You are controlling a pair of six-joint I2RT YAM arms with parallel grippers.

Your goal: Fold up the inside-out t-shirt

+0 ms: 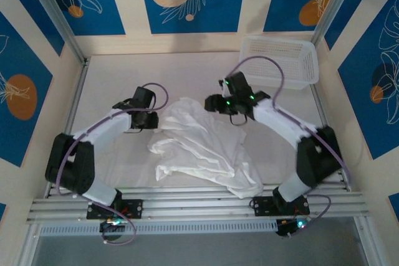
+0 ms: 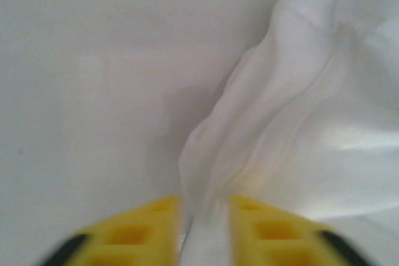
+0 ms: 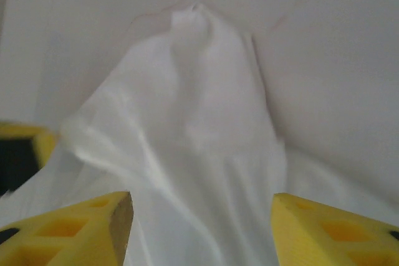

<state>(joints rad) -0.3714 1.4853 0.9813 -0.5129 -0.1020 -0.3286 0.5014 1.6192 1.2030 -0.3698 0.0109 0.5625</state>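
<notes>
The inside-out t-shirt [image 1: 199,147] lies crumpled on the white table, spread from the middle toward the front right. My left gripper [image 1: 156,118] sits at the shirt's upper left edge. In the left wrist view its yellow fingers [image 2: 140,232] stand a little apart, and a raised fold of the shirt [image 2: 299,123] runs between them. My right gripper [image 1: 212,104] hovers at the shirt's upper right edge. It [image 3: 202,228] is open wide above a peaked bunch of the cloth [image 3: 187,123], and its fingers do not touch it.
A white plastic mesh basket [image 1: 280,60] stands at the back right corner. Metal frame posts and side rails [image 1: 75,91] border the table. Bare table [image 1: 124,79] lies behind and to the left of the shirt.
</notes>
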